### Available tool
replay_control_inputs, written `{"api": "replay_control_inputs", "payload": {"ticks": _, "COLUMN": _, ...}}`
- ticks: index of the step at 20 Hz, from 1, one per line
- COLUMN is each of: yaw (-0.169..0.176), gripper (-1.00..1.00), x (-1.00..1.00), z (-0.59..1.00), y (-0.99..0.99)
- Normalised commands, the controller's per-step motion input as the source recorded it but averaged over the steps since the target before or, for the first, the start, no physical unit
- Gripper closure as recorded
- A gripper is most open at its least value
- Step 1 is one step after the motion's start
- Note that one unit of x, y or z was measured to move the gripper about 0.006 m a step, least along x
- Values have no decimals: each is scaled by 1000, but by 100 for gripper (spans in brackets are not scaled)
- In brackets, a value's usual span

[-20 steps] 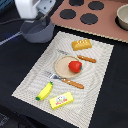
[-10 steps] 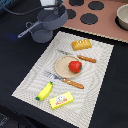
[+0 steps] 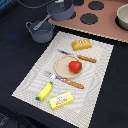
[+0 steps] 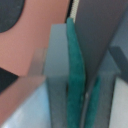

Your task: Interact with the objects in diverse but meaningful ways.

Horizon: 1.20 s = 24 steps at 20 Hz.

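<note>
My gripper (image 3: 60, 2) is at the top edge of the exterior view, shut on the rim of a grey-blue pot (image 3: 58, 11) that hangs over the edge of the salmon toy stove (image 3: 107, 24). Its long handle points down toward a second grey-blue pot (image 3: 40, 33) on the dark table. On the striped placemat (image 3: 97, 95) lie a red tomato (image 3: 75, 66) on a tan plate (image 3: 62, 64), a bread loaf (image 3: 81, 44), a banana (image 3: 45, 91) and a yellow red-labelled box (image 3: 61, 101). The wrist view is blurred and shows a teal finger pad (image 4: 75, 75) against grey metal.
An orange-handled knife (image 3: 86, 58) and fork (image 3: 70, 82) lie beside the plate. The stove has several black burners (image 3: 89, 18), and a beige bowl (image 3: 122, 16) stands at its right end. The salmon stove top shows in the wrist view (image 4: 22, 47).
My gripper has lifted one grey-blue pot away from the other and carried it toward the exterior view's right and up, to the stove's edge. The other pot and the mat items stayed put.
</note>
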Motion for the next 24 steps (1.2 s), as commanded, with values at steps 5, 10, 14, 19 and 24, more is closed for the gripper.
{"api": "replay_control_inputs", "payload": {"ticks": 5, "yaw": 21, "gripper": 100, "x": 391, "z": 173, "y": 773}}
{"api": "replay_control_inputs", "payload": {"ticks": 10, "yaw": 1, "gripper": 100, "x": 565, "z": 213, "y": 774}}
{"api": "replay_control_inputs", "payload": {"ticks": 14, "yaw": 23, "gripper": 100, "x": 414, "z": 116, "y": 845}}
{"api": "replay_control_inputs", "payload": {"ticks": 19, "yaw": 18, "gripper": 100, "x": 151, "z": -20, "y": 575}}
{"api": "replay_control_inputs", "payload": {"ticks": 24, "yaw": 33, "gripper": 100, "x": -46, "z": -96, "y": 267}}
